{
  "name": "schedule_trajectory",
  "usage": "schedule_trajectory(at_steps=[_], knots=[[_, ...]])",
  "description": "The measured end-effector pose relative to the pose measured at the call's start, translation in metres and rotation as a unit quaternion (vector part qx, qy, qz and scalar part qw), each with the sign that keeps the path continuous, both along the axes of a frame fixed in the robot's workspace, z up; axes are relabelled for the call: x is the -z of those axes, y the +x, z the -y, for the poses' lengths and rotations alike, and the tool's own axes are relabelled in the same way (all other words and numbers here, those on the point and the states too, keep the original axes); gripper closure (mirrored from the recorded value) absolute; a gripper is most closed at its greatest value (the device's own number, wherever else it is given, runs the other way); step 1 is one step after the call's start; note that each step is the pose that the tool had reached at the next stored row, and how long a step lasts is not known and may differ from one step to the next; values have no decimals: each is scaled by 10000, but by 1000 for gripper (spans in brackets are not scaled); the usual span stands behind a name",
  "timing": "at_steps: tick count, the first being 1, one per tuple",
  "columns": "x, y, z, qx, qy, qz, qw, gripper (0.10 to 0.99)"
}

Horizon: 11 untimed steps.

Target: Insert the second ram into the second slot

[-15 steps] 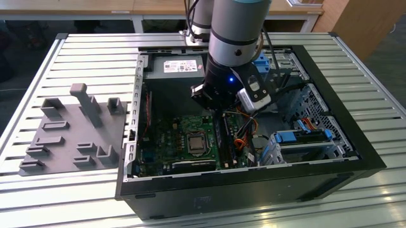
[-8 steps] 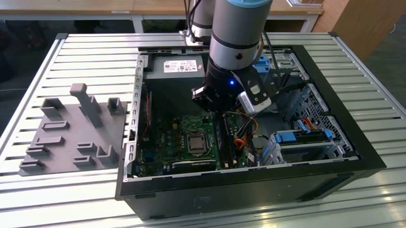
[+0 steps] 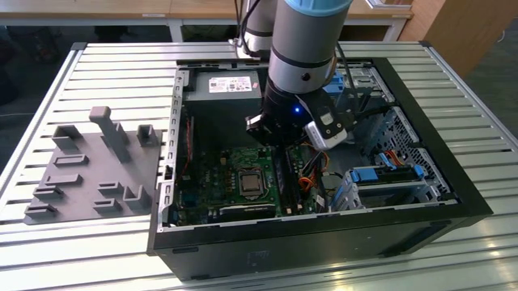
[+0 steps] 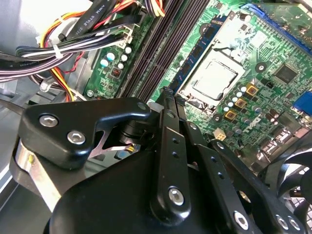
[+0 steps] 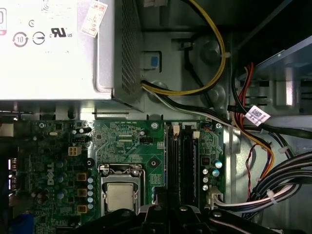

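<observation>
My gripper (image 3: 279, 142) hangs mid-frame inside the case (image 3: 453, 182) above the slots (image 5: 181, 156) — grip state I cannot tell — walls well apart.

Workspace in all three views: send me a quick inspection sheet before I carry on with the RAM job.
Surface: slatted metal table, carrying the open computer case.
Job's things: memory slots run beside the processor socket; I cannot tell whether a stick is seated.
Clutter: grey fixture block on the table, on the exterior view's left of the case.
Tool: tool hangs inside the case above the memory slots.
Cables: yellow cable loops out from the power supply; wire bundle lies beside the board.
Surroundings: wooden furniture behind the table.
</observation>
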<state>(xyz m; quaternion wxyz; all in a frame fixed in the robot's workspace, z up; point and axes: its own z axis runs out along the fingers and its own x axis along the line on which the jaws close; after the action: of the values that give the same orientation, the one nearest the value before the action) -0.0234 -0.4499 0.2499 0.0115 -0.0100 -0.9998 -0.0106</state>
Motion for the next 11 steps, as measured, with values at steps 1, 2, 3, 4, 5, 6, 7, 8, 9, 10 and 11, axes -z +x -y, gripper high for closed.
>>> schedule_trajectory(at_steps=[1, 2, 3, 4, 5, 6, 7, 8, 9, 10, 11], knots=[[3, 1, 0, 1, 0, -1, 10000, 965], [5, 1, 0, 1, -1, -1, 10000, 965], [6, 1, 0, 1, -1, -1, 10000, 965], [7, 1, 0, 0, 0, -1, 10000, 965], [8, 2, 0, 0, 0, 0, 10000, 965], [8, 2, 0, 0, 0, 0, 10000, 965], [8, 1, 0, 0, 0, 0, 10000, 965], [9, 1, 3, 0, 1, 0, 10000, 965], [9, 2, 9, 0, 1, 0, 10000, 965], [8, 2, 18, 0, 0, 0, 10000, 965], [8, 2, 27, 0, 0, 0, 10000, 965]])
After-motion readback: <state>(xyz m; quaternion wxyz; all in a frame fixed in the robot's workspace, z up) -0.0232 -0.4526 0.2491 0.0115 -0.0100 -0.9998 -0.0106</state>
